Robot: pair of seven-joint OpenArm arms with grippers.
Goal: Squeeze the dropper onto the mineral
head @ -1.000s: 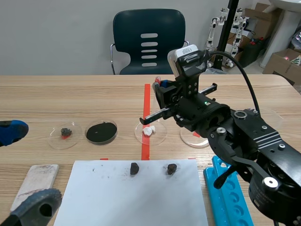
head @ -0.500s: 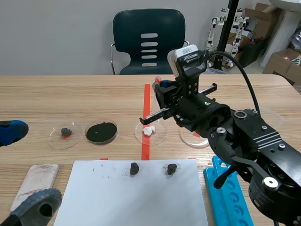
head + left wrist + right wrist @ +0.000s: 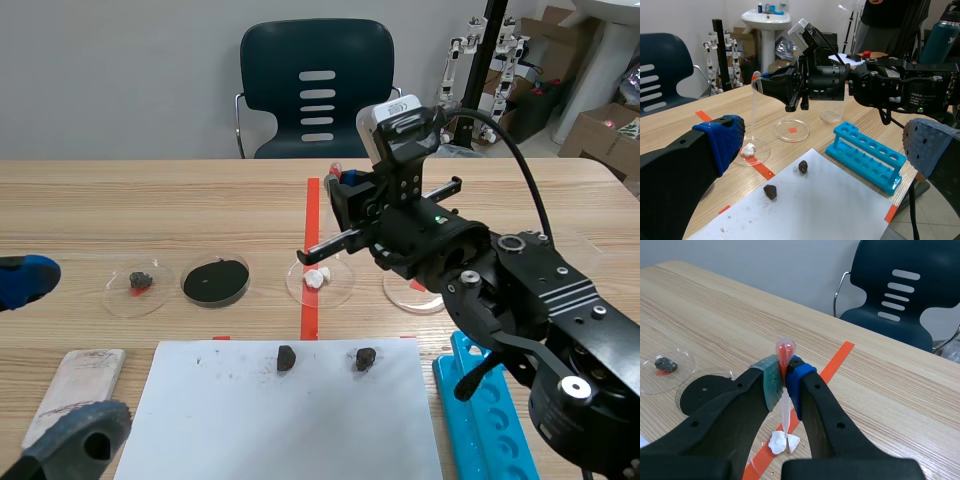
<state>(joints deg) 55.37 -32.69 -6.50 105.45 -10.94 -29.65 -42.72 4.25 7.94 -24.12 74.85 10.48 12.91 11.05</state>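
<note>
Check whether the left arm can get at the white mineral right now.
Probably not cleanly. The right hand holds the dropper right over the mineral in its dish, blocking the way from above; the open left hand sits well off to one side.

A light wooden table (image 3: 150, 210), crossed by an orange-red tape line, carries a row of four clear dishes. The first dish (image 3: 113, 298) holds a dark rock (image 3: 140, 280), the second dish (image 3: 186, 290) is filled black, the third dish (image 3: 343, 290) sits on the tape with white lumps (image 3: 317, 278), and the fourth dish (image 3: 400, 298) shows a red square. Nearer the robot lie a white paper sheet (image 3: 290, 430) bearing two dark stones (image 3: 286, 357), a whitish block (image 3: 75, 385) to its left and a blue tube rack (image 3: 485, 420) to its right.
</note>
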